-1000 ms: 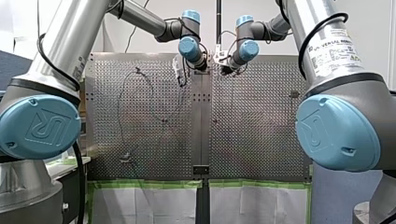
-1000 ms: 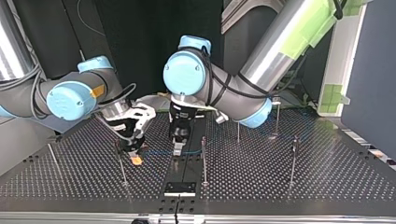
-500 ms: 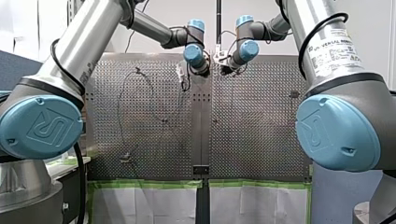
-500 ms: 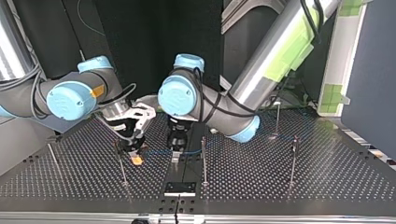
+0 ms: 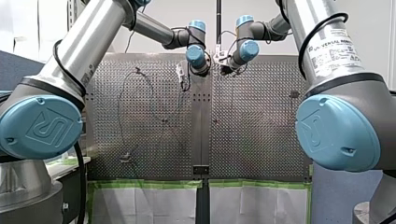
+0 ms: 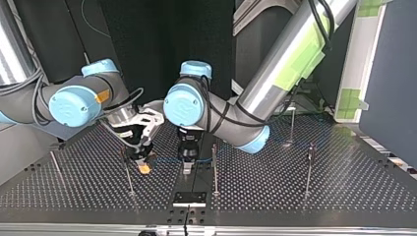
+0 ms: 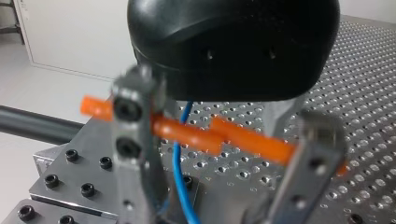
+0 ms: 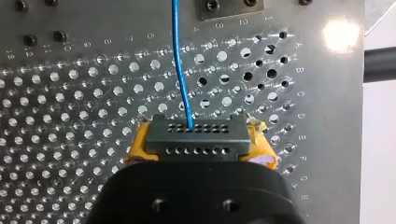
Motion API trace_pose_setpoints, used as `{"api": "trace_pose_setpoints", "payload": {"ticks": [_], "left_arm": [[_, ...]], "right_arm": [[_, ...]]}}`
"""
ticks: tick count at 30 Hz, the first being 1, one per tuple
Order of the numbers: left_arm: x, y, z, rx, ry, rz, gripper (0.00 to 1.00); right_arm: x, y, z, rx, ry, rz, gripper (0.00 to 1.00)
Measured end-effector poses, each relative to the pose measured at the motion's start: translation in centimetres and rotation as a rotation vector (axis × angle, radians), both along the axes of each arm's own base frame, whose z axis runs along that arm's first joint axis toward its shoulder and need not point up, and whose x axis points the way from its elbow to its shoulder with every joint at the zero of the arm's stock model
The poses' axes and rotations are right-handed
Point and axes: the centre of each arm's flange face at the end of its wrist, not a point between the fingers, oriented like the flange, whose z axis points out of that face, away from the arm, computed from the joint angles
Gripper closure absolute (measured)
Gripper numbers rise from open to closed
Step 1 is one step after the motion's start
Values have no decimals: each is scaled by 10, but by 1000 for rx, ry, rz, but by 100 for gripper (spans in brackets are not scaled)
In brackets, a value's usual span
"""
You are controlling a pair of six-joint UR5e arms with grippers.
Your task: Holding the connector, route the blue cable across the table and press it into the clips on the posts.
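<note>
In the right wrist view my right gripper [image 8: 198,156] has its yellow pads shut on the black connector [image 8: 196,139]. The blue cable [image 8: 180,60] leaves the connector and runs straight ahead over the perforated plate. In the top view my right gripper [image 6: 141,164] sits low beside a thin post [image 6: 129,174]. My left gripper [image 6: 187,166] hangs over the centre rail, just past it. Its metal fingers [image 7: 135,154] stand apart on either side of the blue cable [image 7: 177,172], not touching it. An orange bar [image 7: 224,137] crosses behind them.
Several thin posts stand on the table [image 6: 295,196], one [image 6: 214,169] right next to my left gripper and others [image 6: 309,169] at the top view's right. A small black block [image 6: 189,198] sits on the centre rail near the front edge.
My left arm has swung toward the top view's left and lowered its gripper over the cable on the centre rail. My right gripper and the connector have stayed put.
</note>
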Motion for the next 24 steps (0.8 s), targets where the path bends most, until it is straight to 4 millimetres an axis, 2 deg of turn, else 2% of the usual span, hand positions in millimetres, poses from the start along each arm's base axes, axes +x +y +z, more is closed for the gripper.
{"api": "trace_pose_setpoints", "payload": {"ticks": [3,4,5,12,18,24], "left_arm": [[-2,0,0,9,4,7,46],[-2,0,0,11,5,8,58],[-2,0,0,12,5,8,100],[-9,1,-16,38,35,34,100],[-15,2,-30,41,37,54,100],[-26,0,-36,20,23,51,100]], "right_arm": [[0,0,0,0,0,1,100],[0,0,0,1,0,1,100],[0,0,0,1,0,1,100],[1,2,-3,11,-1,3,100],[0,5,-15,33,10,3,100],[-3,9,-33,64,30,2,100]]}}
